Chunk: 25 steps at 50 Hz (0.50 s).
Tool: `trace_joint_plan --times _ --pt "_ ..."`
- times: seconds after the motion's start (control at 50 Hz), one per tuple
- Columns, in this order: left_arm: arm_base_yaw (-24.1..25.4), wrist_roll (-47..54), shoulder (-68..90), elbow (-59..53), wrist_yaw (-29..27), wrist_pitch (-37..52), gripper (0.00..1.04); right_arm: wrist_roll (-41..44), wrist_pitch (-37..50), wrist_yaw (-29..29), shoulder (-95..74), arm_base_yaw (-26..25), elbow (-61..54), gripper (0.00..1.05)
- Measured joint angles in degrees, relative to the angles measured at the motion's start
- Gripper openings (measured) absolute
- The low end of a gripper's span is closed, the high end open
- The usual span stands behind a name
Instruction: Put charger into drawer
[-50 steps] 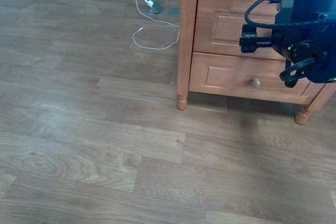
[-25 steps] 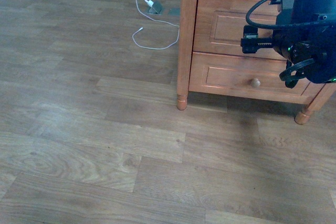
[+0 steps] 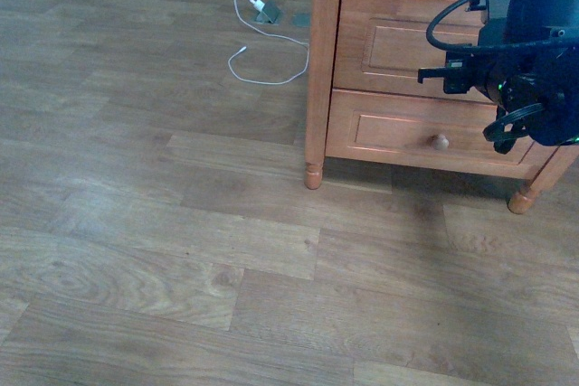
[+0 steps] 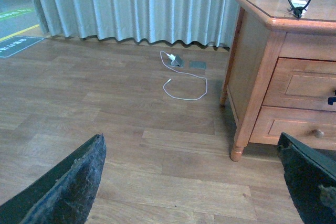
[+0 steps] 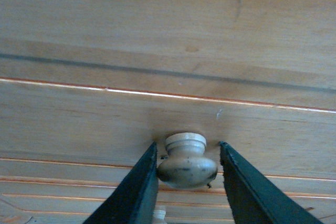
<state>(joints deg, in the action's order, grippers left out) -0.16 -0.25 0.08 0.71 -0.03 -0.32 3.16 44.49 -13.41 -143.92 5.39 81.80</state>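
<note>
The charger (image 4: 298,4), a small white cube with a black looping cable, lies on top of the wooden cabinet (image 4: 262,40) in the left wrist view. The upper drawer (image 3: 393,42) is shut in the front view. My right gripper (image 3: 452,74) is at its front. In the right wrist view my right gripper (image 5: 187,153) is shut on the round wooden knob (image 5: 186,163), one finger on each side, against the drawer panel (image 5: 168,103). My left gripper (image 4: 190,137) is open and empty above the floor, well away from the cabinet.
A thin white cable with a small white plug (image 3: 262,42) lies on the wood floor left of the cabinet, also in the left wrist view (image 4: 184,80). The lower drawer (image 3: 389,128) has its own knob (image 3: 440,142). Grey curtains (image 4: 131,3) hang behind. A cabinet leg (image 3: 314,174) stands on the floor.
My right gripper has shifted slightly right and in toward the upper drawer front. The drawer stays shut. Nothing else has moved.
</note>
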Motion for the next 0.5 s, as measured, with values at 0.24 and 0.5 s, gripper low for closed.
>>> trace_joint_plan --times 0.24,0.5 --pt "0.00 0.00 0.00 0.00 -0.02 0.00 0.99 -0.66 1.70 0.63 0.48 0.02 -2.10 0.24" --pt "0.00 -0.02 0.00 0.00 -0.02 0.00 0.99 -3.82 8.11 1.81 7.08 0.98 -16.48 0.24"
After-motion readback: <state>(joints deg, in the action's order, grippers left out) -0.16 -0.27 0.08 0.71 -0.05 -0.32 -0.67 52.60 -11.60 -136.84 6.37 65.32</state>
